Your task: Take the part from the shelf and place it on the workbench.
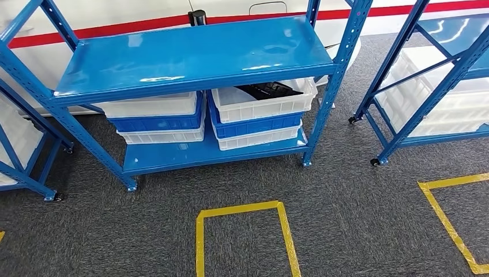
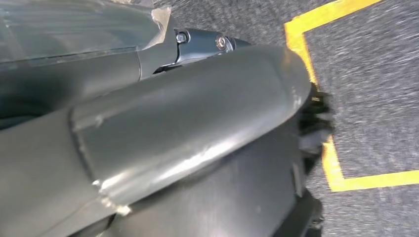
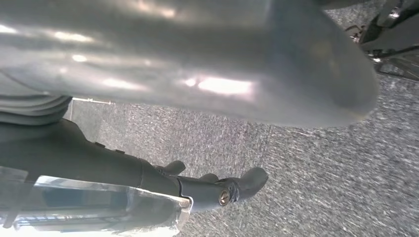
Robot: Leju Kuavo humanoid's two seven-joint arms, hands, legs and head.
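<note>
grey carpet [image 1: 357, 231] underfoot | yellow tape rectangle [image 1: 247, 209] marks the floor, centre | second yellow tape outline [image 1: 447, 222] at right | red stripe [image 1: 132, 26] runs along white wall behind

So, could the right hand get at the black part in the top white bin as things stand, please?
Probably not yet: the right hand hangs over the carpet, while the black part sits under the shelf's top board.
</note>
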